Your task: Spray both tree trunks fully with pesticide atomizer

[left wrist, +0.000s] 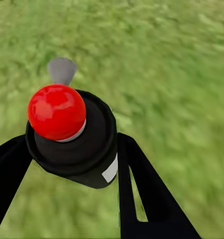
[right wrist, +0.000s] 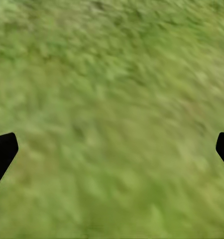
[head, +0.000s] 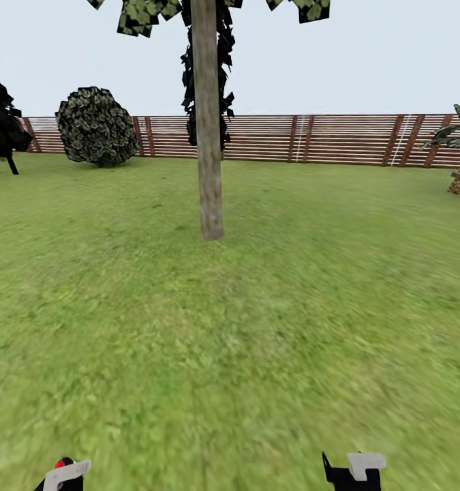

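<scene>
The left gripper (left wrist: 72, 164) clasped the pesticide atomizer (left wrist: 74, 137); the tree trunk (head: 208, 136) stood well ahead; the right gripper (right wrist: 112, 149) gaped wide.

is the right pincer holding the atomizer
No, the right pincer is open over bare grass; the atomizer sits in the left pincer.

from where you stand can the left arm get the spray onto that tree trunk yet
Probably not yet. The left gripper holds the pesticide atomizer, but the tree trunk stands well ahead across open grass. Nothing blocks the way; it just looks too far.
</scene>
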Controlling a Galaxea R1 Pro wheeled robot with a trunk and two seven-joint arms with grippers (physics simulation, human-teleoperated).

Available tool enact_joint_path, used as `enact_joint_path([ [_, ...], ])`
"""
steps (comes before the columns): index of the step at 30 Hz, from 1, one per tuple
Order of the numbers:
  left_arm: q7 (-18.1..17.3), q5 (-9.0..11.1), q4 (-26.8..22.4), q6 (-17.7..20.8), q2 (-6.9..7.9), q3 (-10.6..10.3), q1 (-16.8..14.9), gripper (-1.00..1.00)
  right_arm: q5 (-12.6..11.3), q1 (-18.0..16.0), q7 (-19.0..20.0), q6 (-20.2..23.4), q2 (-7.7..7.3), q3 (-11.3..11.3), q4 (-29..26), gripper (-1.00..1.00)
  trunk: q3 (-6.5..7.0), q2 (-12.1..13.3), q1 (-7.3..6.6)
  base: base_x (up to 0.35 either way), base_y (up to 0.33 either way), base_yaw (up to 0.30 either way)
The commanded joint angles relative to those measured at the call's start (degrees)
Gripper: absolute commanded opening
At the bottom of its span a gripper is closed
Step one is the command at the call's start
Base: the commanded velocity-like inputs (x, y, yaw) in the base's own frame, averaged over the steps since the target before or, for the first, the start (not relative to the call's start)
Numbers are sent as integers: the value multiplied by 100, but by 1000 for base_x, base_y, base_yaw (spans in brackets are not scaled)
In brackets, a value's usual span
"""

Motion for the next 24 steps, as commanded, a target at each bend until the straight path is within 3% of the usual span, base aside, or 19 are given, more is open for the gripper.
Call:
enact_joint_path([
  [1,1,29,3,-17,1,-6,-3,-100,4,-3,-10,-17,0,1,4,100,-5,-2,3,338,0,0],
  [24,1,29,-6,-17,1,-12,-3,-100,4,-4,-10,-17,0,-1,4,100,-5,-2,3,338,0,0],
])
